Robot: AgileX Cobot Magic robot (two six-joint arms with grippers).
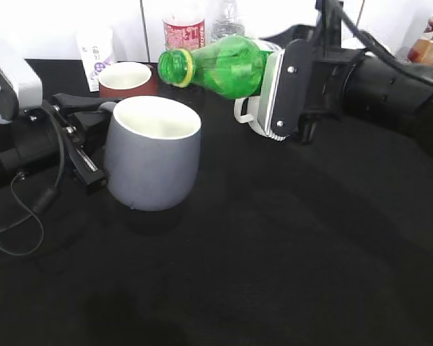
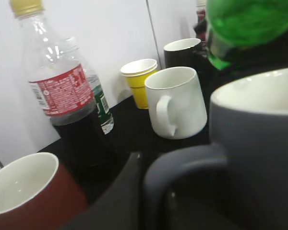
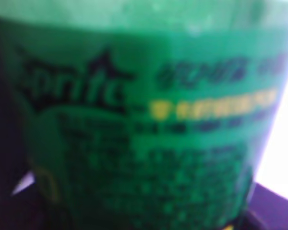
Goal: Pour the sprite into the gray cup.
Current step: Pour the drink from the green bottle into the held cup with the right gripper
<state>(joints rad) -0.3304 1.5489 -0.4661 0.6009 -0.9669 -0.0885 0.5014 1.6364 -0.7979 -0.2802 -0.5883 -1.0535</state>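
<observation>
The sprite [image 1: 227, 65] is a bright green bottle held nearly on its side above the table, its open neck pointing left, just above and behind the gray cup's rim. My right gripper [image 1: 274, 90] is shut on its body; the label fills the right wrist view [image 3: 144, 124]. The gray cup [image 1: 153, 155] stands upright with a white inside. My left gripper [image 1: 86, 140] is shut on the cup's handle [image 2: 182, 167], one dark finger beside the loop [image 2: 129, 191]. The bottle's green body shows at the top of the left wrist view [image 2: 249, 24].
A brick-red mug [image 1: 128, 78] stands behind the gray cup. A cola bottle [image 2: 69, 96], a clear bottle [image 2: 98, 100], yellow cups [image 2: 140, 79], a white mug [image 2: 175, 103] and a black mug [image 2: 182, 50] line the back. A white carton [image 1: 95, 54] is at back left.
</observation>
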